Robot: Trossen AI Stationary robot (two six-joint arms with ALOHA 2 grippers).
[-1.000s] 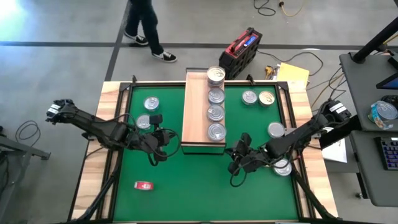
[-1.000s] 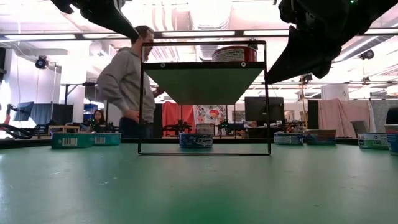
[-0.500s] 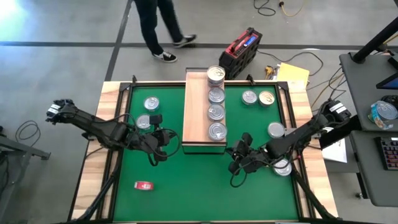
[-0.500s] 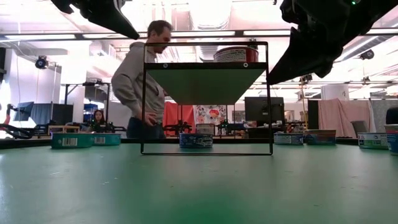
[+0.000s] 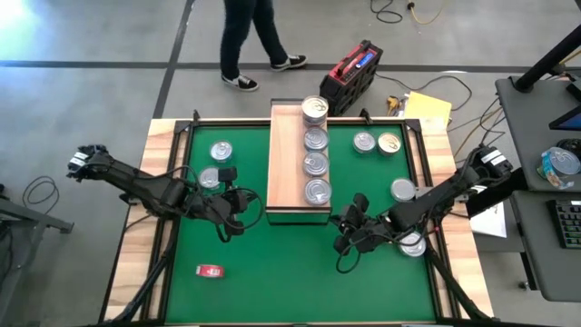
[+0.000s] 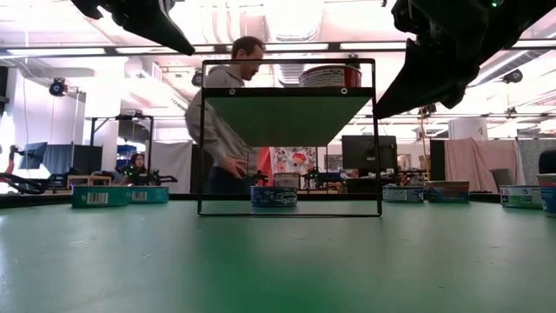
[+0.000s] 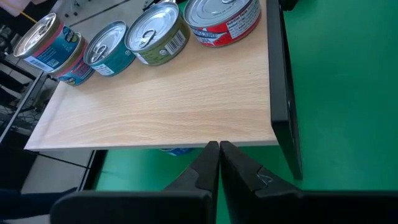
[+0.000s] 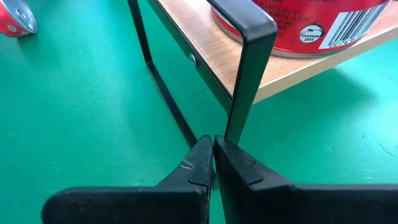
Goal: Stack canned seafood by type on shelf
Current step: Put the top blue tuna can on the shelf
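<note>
The shelf [image 5: 289, 163], a light-wood board on a dark frame, stands mid-table on the green mat. Several silver-lidded cans of seafood [image 5: 315, 164] sit in a row along its right side; the far one [image 5: 315, 109] looks like a stack. More cans rest on the mat to the left [image 5: 221, 151] and right [image 5: 364, 142], one of them gold-lidded [image 5: 389, 143]. My left gripper [image 5: 243, 202] hangs shut above the mat at the shelf's near left corner [image 7: 219, 149]. My right gripper [image 5: 343, 221] hangs shut at the near right corner, by the frame's leg [image 8: 239, 93].
A small red can lies on its side on the mat near the front left. One can [image 5: 413, 243] sits partly under my right arm. A person [image 6: 228, 122] walks beyond the far edge. The near middle of the mat is free.
Both arms have kept still. The person beyond the table's far edge has walked toward the right.
</note>
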